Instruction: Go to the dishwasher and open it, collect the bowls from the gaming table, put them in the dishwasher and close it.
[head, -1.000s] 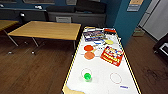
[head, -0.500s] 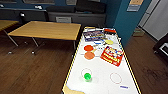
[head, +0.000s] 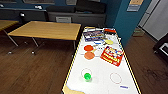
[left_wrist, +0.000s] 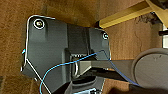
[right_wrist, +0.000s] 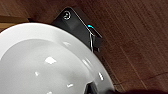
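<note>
The gaming table (head: 100, 72), long with a glossy white top and a yellow edge, runs away from me in the head view. Two orange bowls (head: 88, 48) (head: 89, 55) sit one behind the other near its middle, toward the left edge. A smaller green bowl (head: 87, 76) stands closer to me, also on the left half. The dishwasher is out of view. The left wrist view looks down past dark parts of my own body onto the wooden floor; a large white bowl fills much of the right one.
A red board-game box (head: 112, 55) lies right of the orange bowls and a bluish one (head: 93, 35) at the far end. A yellow-wood table (head: 47, 30) with metal legs stands to the left. A teal wall (head: 125, 20) rises at the far right.
</note>
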